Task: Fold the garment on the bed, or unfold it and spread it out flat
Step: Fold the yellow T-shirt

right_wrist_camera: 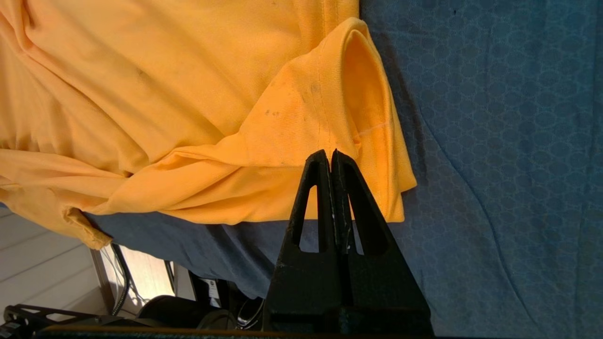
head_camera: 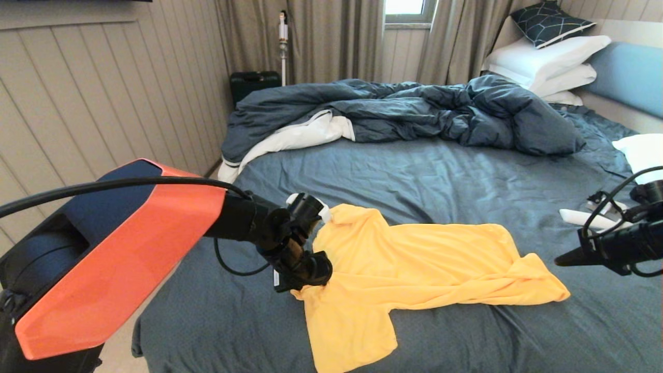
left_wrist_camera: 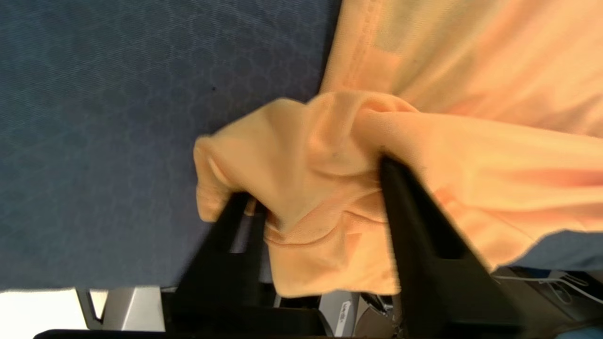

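Note:
The yellow-orange T-shirt [head_camera: 424, 259] lies rumpled across the slate-blue sheet of the bed [head_camera: 414, 176], one sleeve pointing toward the front edge. My left gripper [head_camera: 322, 225] is at the shirt's left end. In the left wrist view the left gripper [left_wrist_camera: 311, 179] is open, its fingers [left_wrist_camera: 410, 212] wide apart with a raised bunch of the shirt [left_wrist_camera: 306, 150] between and over them. My right gripper [head_camera: 558, 261] hovers just off the shirt's right end. Seen from its wrist, the right gripper [right_wrist_camera: 331, 153] is shut and empty above the folded-over bottom hem.
A rumpled dark blue duvet [head_camera: 414, 109] with a white underside covers the far half of the bed. White pillows [head_camera: 549, 57] are stacked at the far right and another pillow [head_camera: 642, 150] lies at the right edge. The bed's front-left corner [head_camera: 142, 331] drops to the floor by a panelled wall.

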